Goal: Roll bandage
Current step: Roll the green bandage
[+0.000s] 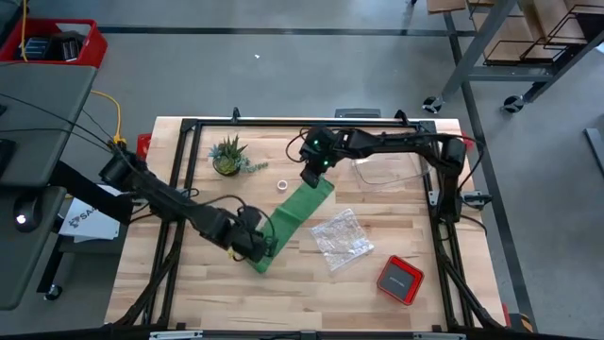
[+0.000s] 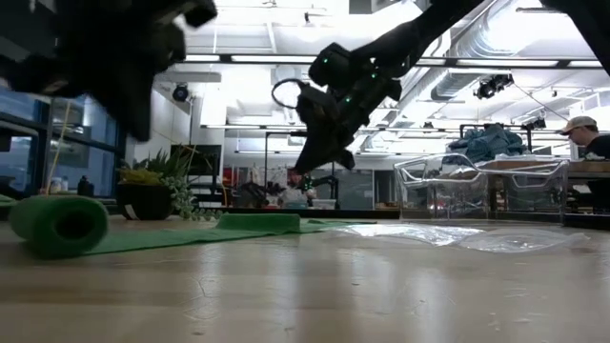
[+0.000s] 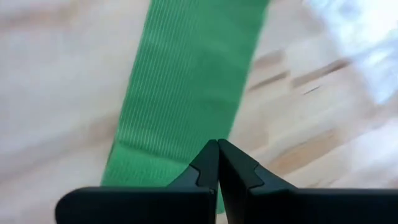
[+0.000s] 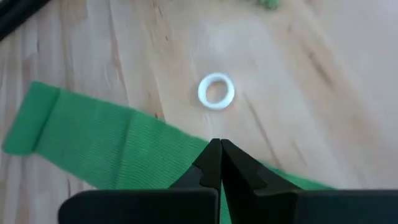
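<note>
The bandage [image 1: 294, 222] lies flat on the bench [image 1: 226, 293] as a green strip, its long axis running diagonally from the near left to the far right. Its near-left end is already wound into a small roll [image 2: 59, 225], which the low view shows lying on its side with the spiral end facing the camera and the loose strip trailing away behind it.

The left hand [image 1: 253, 247] is raised clear of that rolled end, its fingers shut tight with nothing between them; its wrist view looks straight along the strip, which stretches away from the fingertips. The right hand [image 1: 312, 175] hovers over the far-right end of the strip, also fully closed and empty. The low view shows it raised clear of the bench, which the overhead view does not settle.

The left hand is plainly the nearer to the roll, so further rolling would probably travel along the diagonal toward the right hand.

The right wrist view shows a small white tape ring [image 4: 216, 91] just beyond the strip's edge, apart from it. A crinkly clear plastic bag [image 1: 341, 237] lies to the right of the strip.
</note>
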Robot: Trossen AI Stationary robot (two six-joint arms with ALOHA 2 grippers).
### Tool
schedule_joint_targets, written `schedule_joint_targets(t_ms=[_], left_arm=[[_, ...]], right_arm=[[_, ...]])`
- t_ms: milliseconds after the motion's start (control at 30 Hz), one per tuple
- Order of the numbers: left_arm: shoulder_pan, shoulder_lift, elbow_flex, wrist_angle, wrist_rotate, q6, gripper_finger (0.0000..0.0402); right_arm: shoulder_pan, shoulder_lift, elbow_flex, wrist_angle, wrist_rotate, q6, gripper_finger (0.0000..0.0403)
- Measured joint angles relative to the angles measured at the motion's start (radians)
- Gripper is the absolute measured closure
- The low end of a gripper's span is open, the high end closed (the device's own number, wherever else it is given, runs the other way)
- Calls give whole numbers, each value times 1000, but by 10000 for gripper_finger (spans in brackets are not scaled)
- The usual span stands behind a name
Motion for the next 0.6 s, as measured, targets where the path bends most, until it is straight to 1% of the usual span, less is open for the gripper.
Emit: schedule_joint_targets(t_ms=[200,267,300,333,400,533,600], left_arm=[[24,-120,1,-3,-175,119,402],[29,-151,1,-6,-214,140,401],[32,-163,1,-15,-227,146,401],[37,-173,1,-27,-233,146,401],[46,-185,1,-56,-235,146,401],[59,-188,1,-89,-214,146,401],[61,-188,1,-87,-201,147,401]], right_arm=[[-29,-48,1,-86,-7,-21,403],[-29,-42,2,-150,-35,-24,403],[-28,-30,2,-174,-65,-33,403],[-27,-17,2,-192,-89,-43,403],[-20,15,0,-210,-98,-50,403],[-16,71,0,-147,-91,-17,403],[-16,98,0,-149,-64,27,403]])
